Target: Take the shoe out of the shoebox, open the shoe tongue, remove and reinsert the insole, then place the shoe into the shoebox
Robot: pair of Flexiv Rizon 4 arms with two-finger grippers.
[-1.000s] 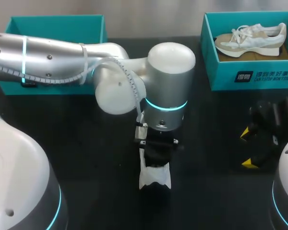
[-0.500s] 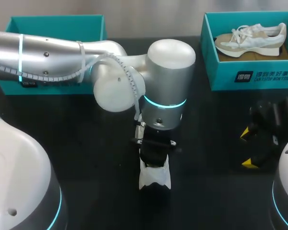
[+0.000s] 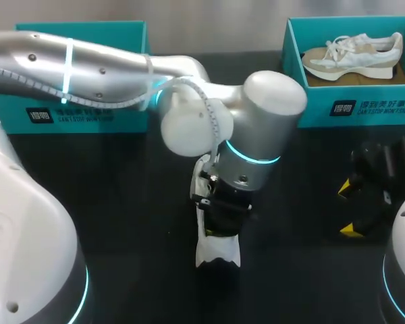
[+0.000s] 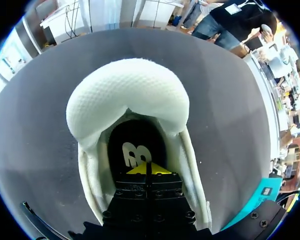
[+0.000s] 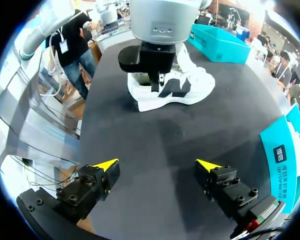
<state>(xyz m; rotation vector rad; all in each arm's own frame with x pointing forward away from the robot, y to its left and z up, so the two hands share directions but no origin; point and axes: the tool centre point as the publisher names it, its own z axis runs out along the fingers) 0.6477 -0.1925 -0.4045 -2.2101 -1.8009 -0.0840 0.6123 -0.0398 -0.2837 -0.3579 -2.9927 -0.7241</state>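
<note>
Head view: against 1.0 s back, the left arm's point(image 3: 256, 135) wrist has swung right and tilted. The shoe point(image 3: 217, 251), near centre on the bench point(image 3: 121, 202), has not shifted.
Near right: right jaws spread wide over the bench, holding nothing.
Far left: teal shoebox point(image 3: 81, 115), its front now uncovered by the arm.
Far right: second shoebox point(image 3: 351, 108) with another shoe point(image 3: 354, 57) inside.
Left jaws closed tip to tip, down in the shoe's opening, tips at the black insole point(image 4: 132, 135). Cannot tell whether they pinch it.
</note>
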